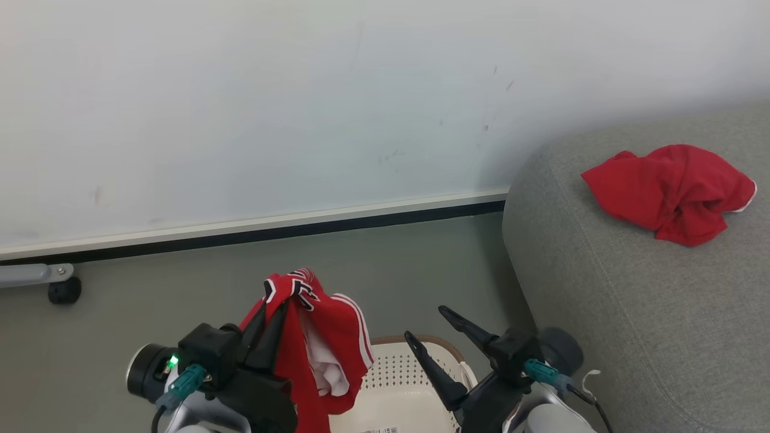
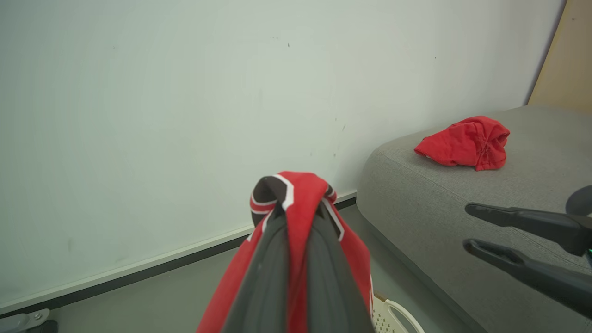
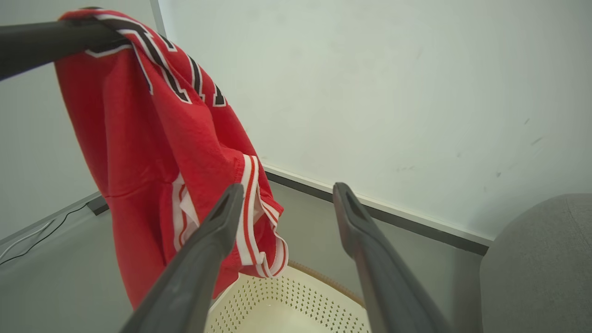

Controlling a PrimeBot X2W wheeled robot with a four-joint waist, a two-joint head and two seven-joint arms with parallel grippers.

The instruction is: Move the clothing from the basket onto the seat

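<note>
Here, left pincer (image 1: 277, 313) clamps jersey (image 1: 334, 337) above basket (image 1: 409, 373); right pincer (image 1: 425, 322) wide; red garment (image 1: 668, 189) on seat (image 1: 601, 288).

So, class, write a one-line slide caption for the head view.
Left gripper holds a red jersey above the basket, right gripper open beside it, another red garment already lying on the grey seat.

Bright, flat indoor light, no glare.
Faint soft shadow on wall (image 1: 487, 162) and floor (image 1: 469, 264) beside seat (image 1: 601, 288); head view sharp; left wrist view soft on nearest jersey (image 2: 305, 199).
</note>
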